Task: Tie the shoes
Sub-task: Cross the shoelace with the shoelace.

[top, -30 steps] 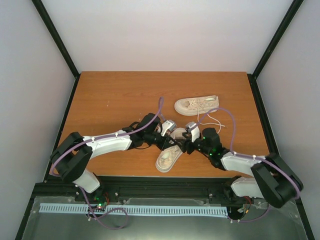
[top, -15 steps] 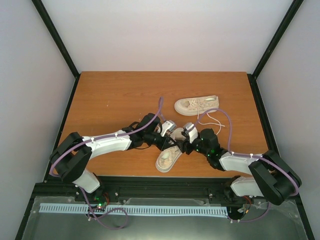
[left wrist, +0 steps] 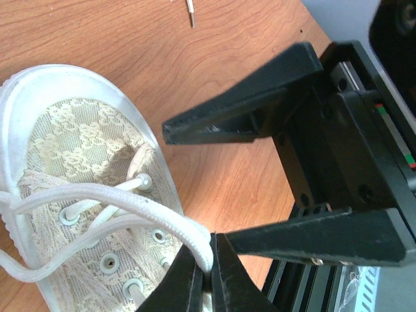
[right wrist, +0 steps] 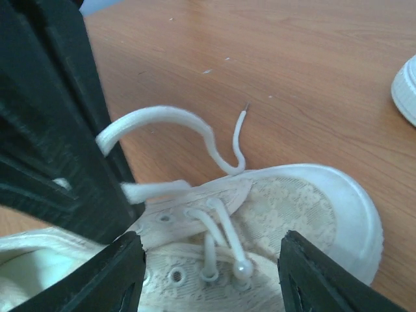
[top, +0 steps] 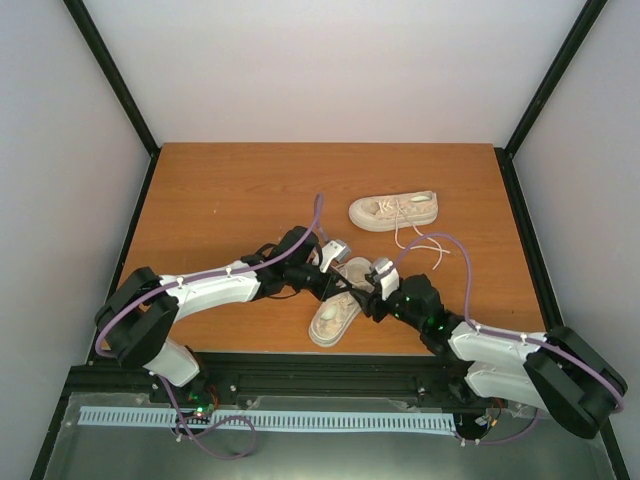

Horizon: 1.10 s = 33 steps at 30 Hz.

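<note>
1. The shoes, top view: two cream sneakers on the wooden table (top: pixel 220 200). The near shoe (top: pixel 335 312) lies under both grippers. The far shoe (top: pixel 393 210) lies well beyond the near shoe's toe, with its loose laces (top: pixel 425 243) spread beside it.
2. Top view, two arms: the left gripper (top: pixel 343 284) and the right gripper (top: pixel 366 297) meet over the near shoe's laced front. Since a second ago the right arm has shifted and its gripper has drawn in over the near shoe. The left gripper has hardly moved, and the far shoe lies as before.
3. Left wrist view: the left gripper (left wrist: pixel 209 279) is clenched on one white lace (left wrist: pixel 149 201) rising from the near shoe (left wrist: pixel 71 149). The right gripper (left wrist: pixel 195 185) stands spread just past that shoe's side.
4. Right wrist view: the right gripper (right wrist: pixel 208 273) is released, one finger on either side of the near shoe (right wrist: pixel 292 201), grasping nothing. Left of the shoe, the left gripper (right wrist: pixel 97 146) holds the lace (right wrist: pixel 169 117) in an arch.
</note>
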Available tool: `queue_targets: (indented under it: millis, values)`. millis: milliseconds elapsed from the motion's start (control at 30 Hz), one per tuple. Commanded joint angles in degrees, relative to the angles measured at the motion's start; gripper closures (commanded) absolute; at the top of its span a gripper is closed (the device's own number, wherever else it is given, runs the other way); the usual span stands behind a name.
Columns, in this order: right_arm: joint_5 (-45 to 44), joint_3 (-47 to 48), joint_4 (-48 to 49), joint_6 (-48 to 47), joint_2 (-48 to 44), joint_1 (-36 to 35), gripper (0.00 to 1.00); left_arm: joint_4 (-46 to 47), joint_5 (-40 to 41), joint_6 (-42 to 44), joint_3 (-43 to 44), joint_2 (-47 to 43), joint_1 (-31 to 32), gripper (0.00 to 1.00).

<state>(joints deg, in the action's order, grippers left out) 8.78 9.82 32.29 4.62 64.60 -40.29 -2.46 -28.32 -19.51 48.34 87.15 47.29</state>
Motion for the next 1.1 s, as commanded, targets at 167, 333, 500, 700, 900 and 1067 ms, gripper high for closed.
queue_targets:
  millis: [167, 333, 500, 700, 900, 1067]
  values:
    - [-3.5, -0.1, -0.5, 0.9, -1.7, -6.1, 0.51, 2.6, -1.5, -1.3, 1.3, 0.2, -0.3, 0.99]
    - [-3.1, 1.1, -0.2, 0.3, 0.3, -7.0, 0.54, 2.9, -2.0, -1.5, 1.4, 0.6, -0.3, 0.99]
    - [-2.0, 1.9, 0.3, 0.0, 1.3, -7.3, 0.57, 2.9, -1.6, -1.5, 1.4, 0.6, -0.3, 0.99]
    - [-2.7, 2.4, 2.3, -0.1, 2.2, -7.7, 0.58, 3.1, -2.2, -1.6, 1.6, 1.0, -0.3, 0.99]
    - [-3.5, 3.9, 3.9, 0.1, 5.4, -7.9, 0.73, 3.4, -3.0, -1.8, 1.5, 1.1, -0.3, 0.99]
    - [-8.0, 2.4, 5.2, 3.7, 4.1, -8.6, 0.96, 3.7, -2.9, -2.2, 1.4, 1.2, -0.3, 0.93]
